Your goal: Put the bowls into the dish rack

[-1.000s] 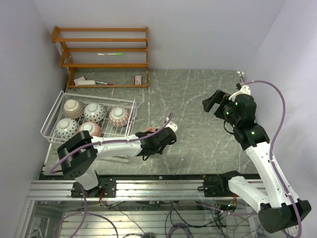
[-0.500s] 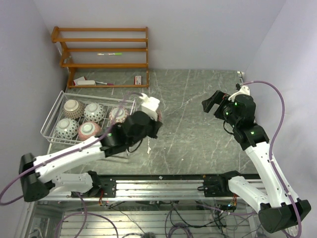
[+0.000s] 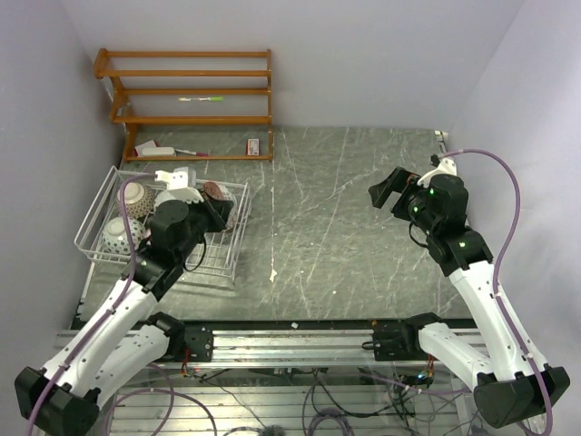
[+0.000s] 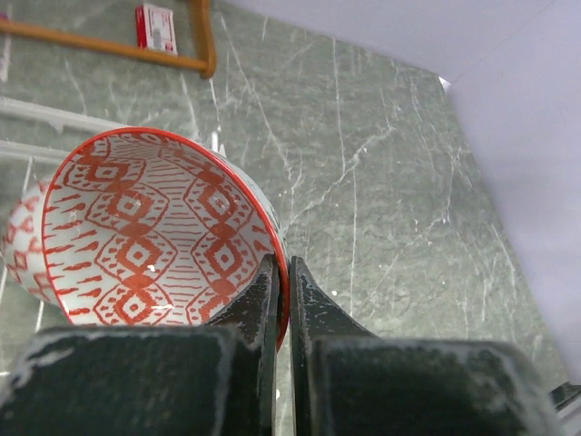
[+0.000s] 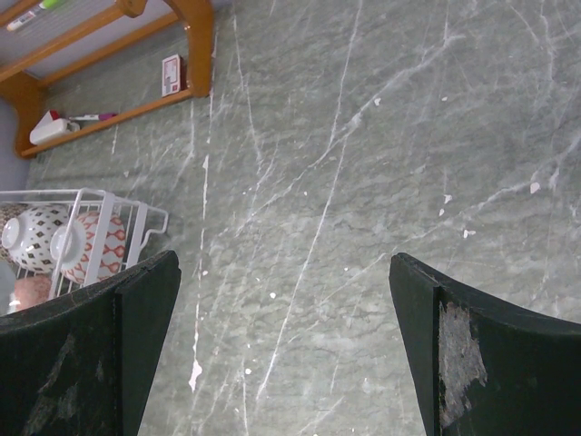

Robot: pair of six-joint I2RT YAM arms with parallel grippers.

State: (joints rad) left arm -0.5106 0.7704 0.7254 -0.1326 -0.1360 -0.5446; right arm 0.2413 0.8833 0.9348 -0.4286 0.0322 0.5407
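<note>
My left gripper point(image 3: 218, 207) is shut on the rim of the pink-red patterned bowl point(image 4: 145, 232), one finger inside and one outside. It holds the bowl tilted over the right end of the white wire dish rack point(image 3: 238, 238). The held bowl shows as a dark red patch in the top view point(image 3: 216, 190). Other bowls sit in the rack point(image 3: 134, 195) point(image 3: 116, 232); my arm hides the rest. One pale bowl point(image 4: 18, 245) lies just below the held one. My right gripper point(image 3: 386, 191) is open and empty, high over the table's right half point(image 5: 281, 354).
An orange-brown wooden shelf unit point(image 3: 191, 91) stands against the back wall behind the rack, with a small red box point(image 3: 254, 145) and other small items on its lowest shelf. The rack's corner point(image 5: 118, 204) and four bowls point(image 5: 32, 236) show in the right wrist view.
My left arm has swung left and back, carrying the red bowl from the table's middle to above the rack's right end. The right arm has not moved.
</note>
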